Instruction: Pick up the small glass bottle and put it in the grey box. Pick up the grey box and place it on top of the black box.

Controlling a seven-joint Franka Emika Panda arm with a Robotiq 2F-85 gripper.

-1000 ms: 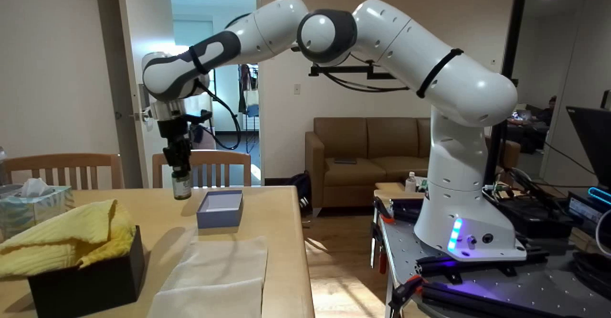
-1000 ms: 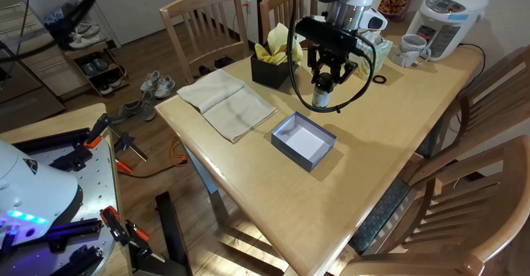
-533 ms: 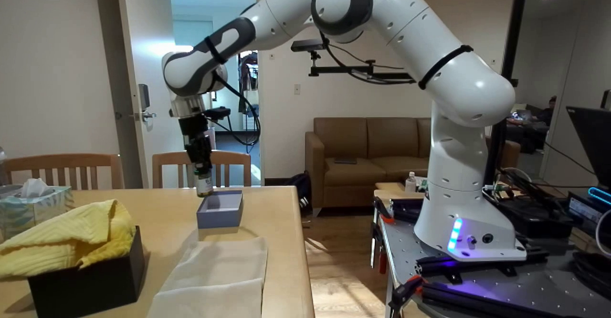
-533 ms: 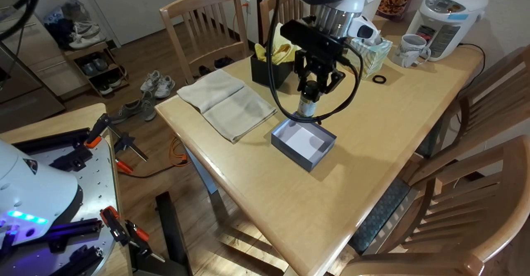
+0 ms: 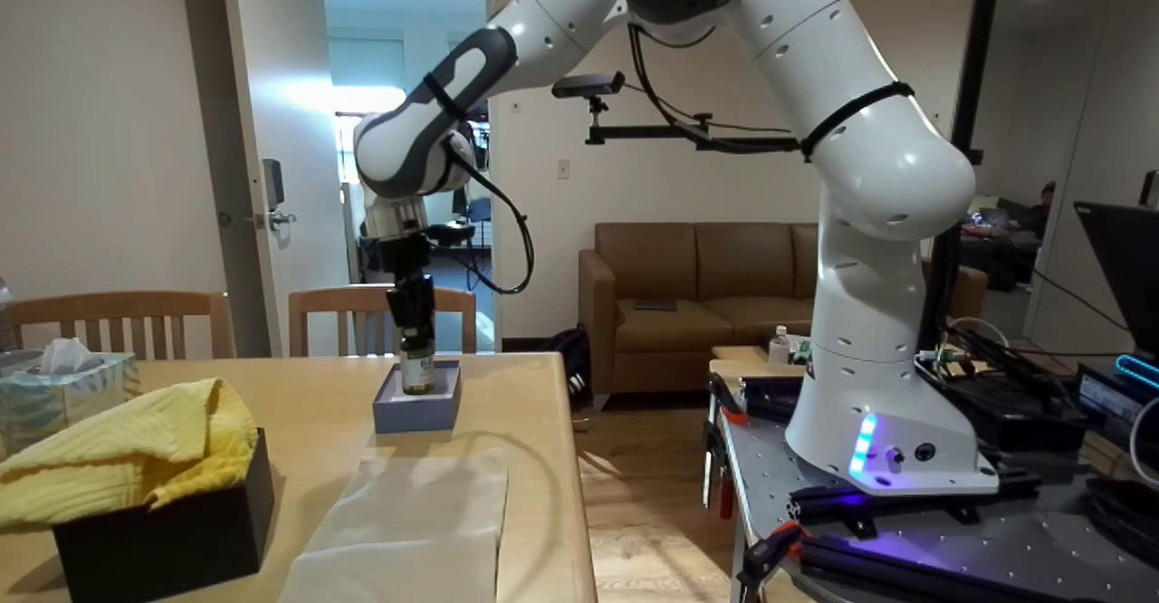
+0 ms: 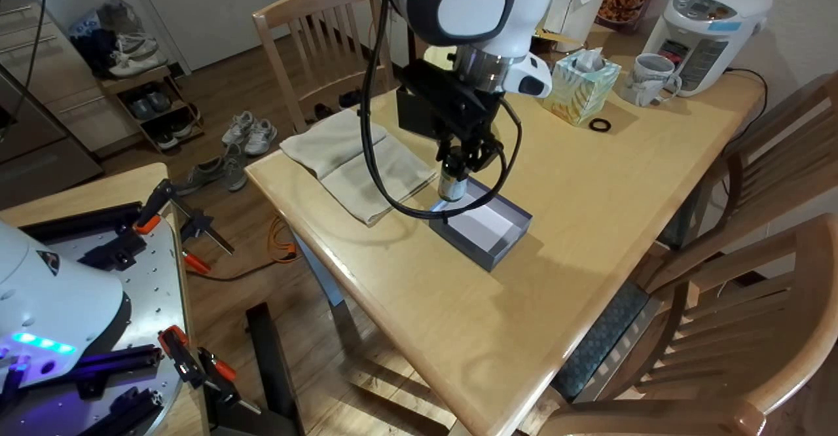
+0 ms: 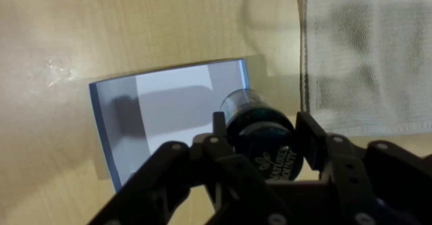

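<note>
On the worktop (image 6: pixel 589 194), the step in hand looks to be letting the load down into its container, so work by fixed landmarks. The folded beige cloth (image 6: pixel 347 167) is one: the correction should lead away from it. The black box (image 5: pixel 172 540), with a yellow cloth (image 5: pixel 145 440) heaped above its rim, belongs, I judge, to the later step and can be left alone. The grey box (image 5: pixel 416 416) lies just beside the beige cloth, a strip of bare wood between them, and its wall on that side is the likeliest snag: in the wrist view the load overlaps it, and whether the base hangs above or below the rim I cannot tell. Best, then, to ease towards the middle of the box, go straight down until the base meets the inner floor, part the grip evenly, and rise without any sideways pull. The claw (image 7: pixel 261 127) is clamped on what it carries, its jaws only as far apart as that width demands; I see it touching nothing else. It holds the small glass bottle (image 5: pixel 417 373) close to upright over the grey box's cloth-side part. The fingertips (image 7: pixel 219 123) appear to press either side of the dark cap (image 7: pixel 266 154), high enough to let the base land first.
</note>
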